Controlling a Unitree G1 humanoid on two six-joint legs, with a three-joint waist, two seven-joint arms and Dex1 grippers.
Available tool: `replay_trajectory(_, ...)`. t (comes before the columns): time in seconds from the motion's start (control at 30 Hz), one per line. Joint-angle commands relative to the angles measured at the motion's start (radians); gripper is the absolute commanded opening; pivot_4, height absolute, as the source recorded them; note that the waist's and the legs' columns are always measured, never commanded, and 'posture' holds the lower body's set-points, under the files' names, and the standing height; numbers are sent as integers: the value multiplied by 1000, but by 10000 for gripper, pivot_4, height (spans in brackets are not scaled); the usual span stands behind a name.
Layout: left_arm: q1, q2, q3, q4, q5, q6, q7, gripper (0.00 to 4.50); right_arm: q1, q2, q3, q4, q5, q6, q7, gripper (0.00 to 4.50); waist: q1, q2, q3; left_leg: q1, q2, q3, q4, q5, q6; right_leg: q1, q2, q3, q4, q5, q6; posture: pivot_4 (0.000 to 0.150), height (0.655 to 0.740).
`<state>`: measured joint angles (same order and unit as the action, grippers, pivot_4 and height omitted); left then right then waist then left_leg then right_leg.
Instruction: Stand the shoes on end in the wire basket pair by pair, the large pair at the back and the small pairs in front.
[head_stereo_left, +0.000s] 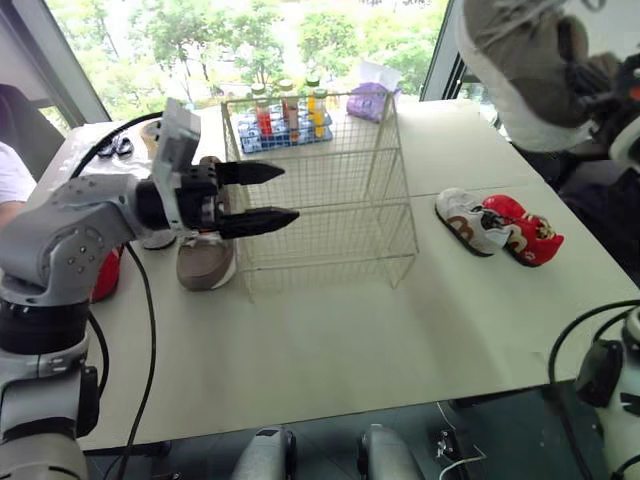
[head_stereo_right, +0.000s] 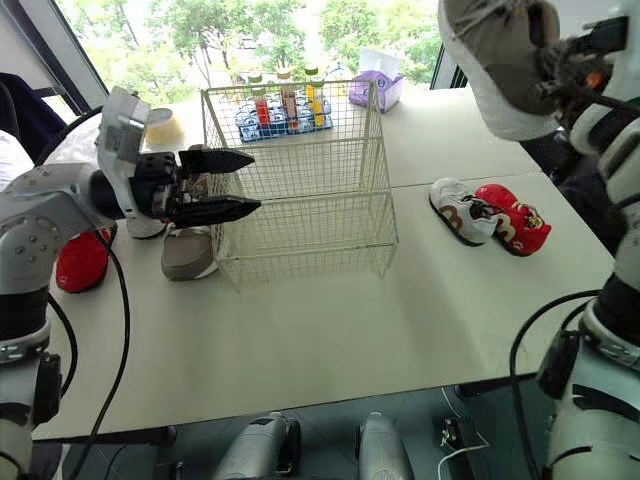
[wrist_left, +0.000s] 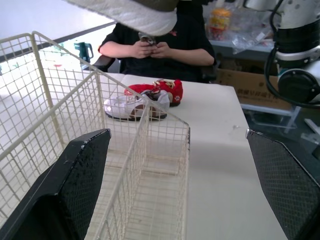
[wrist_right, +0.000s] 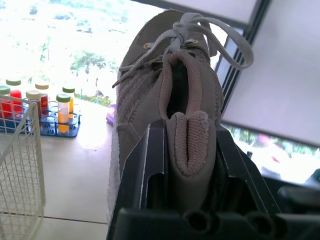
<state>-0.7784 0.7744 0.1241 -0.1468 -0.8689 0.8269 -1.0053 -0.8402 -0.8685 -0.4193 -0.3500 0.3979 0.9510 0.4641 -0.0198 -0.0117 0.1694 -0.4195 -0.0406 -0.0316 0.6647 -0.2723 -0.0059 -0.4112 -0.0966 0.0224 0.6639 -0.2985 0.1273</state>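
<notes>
A tan shoe (head_stereo_right: 495, 60) is being held at the upper right of the frame, the right gripper (wrist_right: 189, 160) fingers clamped on its heel. The left gripper (head_stereo_left: 290, 193), fingers apart, is being held centre left, beside the basket (head_stereo_left: 330, 230). A second tan shoe (head_stereo_left: 205, 265) is lying below it; a white shoe (head_stereo_left: 470, 222) and a red shoe (head_stereo_left: 525, 235) are lying right on the surface (head_stereo_left: 350, 340).

Wire basket (head_stereo_left: 320, 190) empty. Large grey sneaker (head_stereo_left: 530, 70) aloft in right gripper (wrist_right: 186, 150), second grey sneaker (head_stereo_left: 205, 262) flat just left of basket. Small white shoe (head_stereo_left: 470, 220) touching small red shoe (head_stereo_left: 525, 235), basket's right.
</notes>
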Motion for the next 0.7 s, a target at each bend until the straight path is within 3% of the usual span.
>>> replay_trajectory(0.03, -98, 2, 85, 109, -71, 57, 8, 45000, -2, -81, 47, -99, 70, -211, 236, 8799, -6, 0, 0, 0, 0, 0, 0, 0, 0, 0, 0, 0, 0, 0, 0, 1500, 7400)
replay_trajectory(0.13, -158, 32, 91, 235, -65, 90, -35, 45000, 30, -141, 112, -98, 44, -399, 395, 8799, -8, 0, 0, 0, 1, 0, 0, 0, 0, 0, 1, 0, 0, 0, 0, 1500, 7400)
replay_trajectory(0.33, -252, 85, 65, 392, -47, 146, -141, 45000, 51, -131, 231, -29, -66, -762, 523, 8799, 3, -1, 1, 0, 0, 0, 2, 1, -1, 0, 0, 0, 0, 0, 0, 1500, 7400)
replay_trajectory(0.53, -272, 92, 58, 421, -34, 190, -180, 45000, 32, -81, 307, 53, -174, -1061, 545, 8799, 2, -2, 1, 0, 0, 0, 2, 2, -4, 1, 0, 0, 0, 0, 0, 1500, 7400)
replay_trajectory(0.7, -256, 110, 38, 427, 22, 179, -205, 45000, -15, -70, 311, 108, -184, -1151, 545, 8799, 0, -2, 1, 0, 0, 0, 2, 3, -5, 0, 0, 0, 1, 0, 0, 1500, 7400)
